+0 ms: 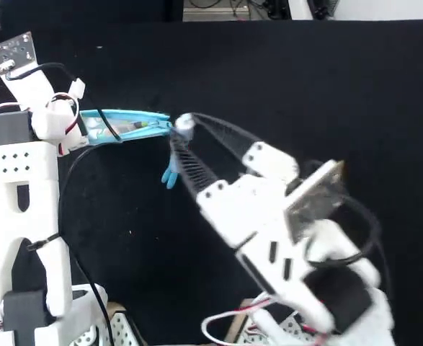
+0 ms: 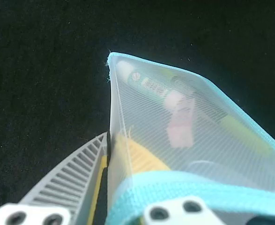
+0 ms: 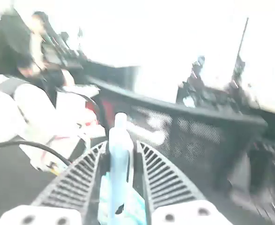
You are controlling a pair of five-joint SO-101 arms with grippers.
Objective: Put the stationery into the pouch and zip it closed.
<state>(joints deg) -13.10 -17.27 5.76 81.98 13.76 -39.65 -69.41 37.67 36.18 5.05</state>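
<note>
A see-through mesh pouch (image 1: 128, 125) with a teal edge hangs above the black table, held by the left arm alone. In the left wrist view the pouch (image 2: 174, 126) holds a green-and-white pen (image 2: 144, 83), a pink piece (image 2: 181, 126) and a yellow item (image 2: 137, 157). My left gripper (image 1: 85, 128) is shut on the pouch's left end, and its ribbed finger (image 2: 76, 176) lies against the mesh. My right gripper (image 1: 181, 130) comes in from the lower right and is shut on a light-blue stick with a white top. A blue strap (image 1: 170, 173) dangles below.
The black table (image 1: 290, 79) spreads behind and to the right of the pouch. The left arm's white base (image 1: 20, 216) stands at the left edge. The right arm's body (image 1: 290, 238) covers the lower right. Cables and brackets lie along the near edge.
</note>
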